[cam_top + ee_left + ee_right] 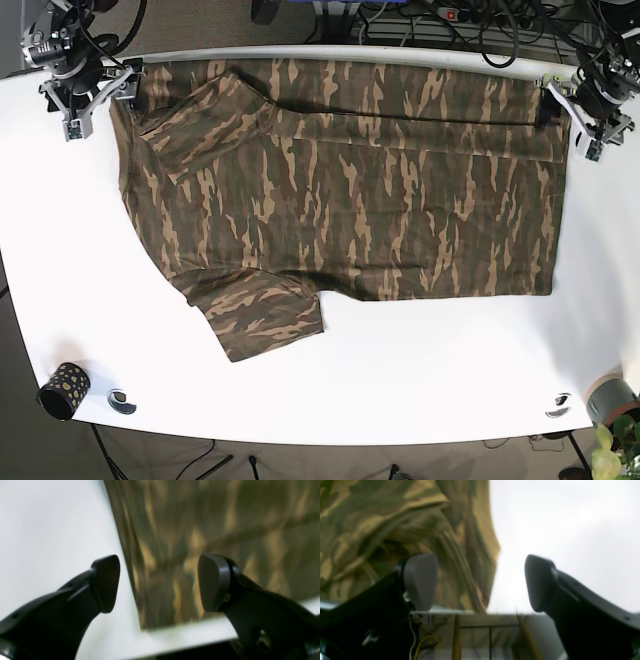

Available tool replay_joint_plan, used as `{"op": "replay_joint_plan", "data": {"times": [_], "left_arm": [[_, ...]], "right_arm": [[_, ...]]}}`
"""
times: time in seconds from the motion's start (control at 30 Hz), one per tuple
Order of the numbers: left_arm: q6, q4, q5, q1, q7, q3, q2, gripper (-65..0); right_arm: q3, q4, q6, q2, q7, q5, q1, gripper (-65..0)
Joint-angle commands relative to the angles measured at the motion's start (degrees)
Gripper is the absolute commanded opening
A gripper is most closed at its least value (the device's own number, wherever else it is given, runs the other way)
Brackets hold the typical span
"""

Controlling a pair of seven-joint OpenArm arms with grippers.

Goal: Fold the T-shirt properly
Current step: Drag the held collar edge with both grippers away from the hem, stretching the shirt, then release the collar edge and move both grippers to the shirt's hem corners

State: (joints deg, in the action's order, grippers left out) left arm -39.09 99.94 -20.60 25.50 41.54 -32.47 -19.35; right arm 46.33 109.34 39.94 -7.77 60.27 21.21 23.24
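Observation:
A camouflage T-shirt (350,190) lies spread flat across the white table (420,360). One sleeve (262,315) points toward the near edge, and the other (205,112) is folded in at the far left. My left gripper (565,110) hovers open at the shirt's far right corner. In the left wrist view that corner (200,542) lies between and beyond the left gripper (160,582) fingers. My right gripper (110,90) is open at the far left corner. In the right wrist view the cloth (395,530) sits by one finger of the right gripper (480,582). Neither holds fabric.
A spotted black cup (63,389) and a tape roll (122,402) sit at the near left corner. A small ring (558,405), a grey cup (610,396) and a plant (615,452) are at the near right. Cables run behind the far edge.

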Motion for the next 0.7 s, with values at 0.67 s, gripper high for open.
{"op": "replay_joint_plan", "data": {"times": [0.67], "left_arm": [[0.1,-10.58,17.04,-30.46,-1.14,3.33,5.77,-20.1]], "right_arm": [[-10.68,-15.14,0.06,-1.24,-1.15,-12.82,-29.35,-14.1]]}}
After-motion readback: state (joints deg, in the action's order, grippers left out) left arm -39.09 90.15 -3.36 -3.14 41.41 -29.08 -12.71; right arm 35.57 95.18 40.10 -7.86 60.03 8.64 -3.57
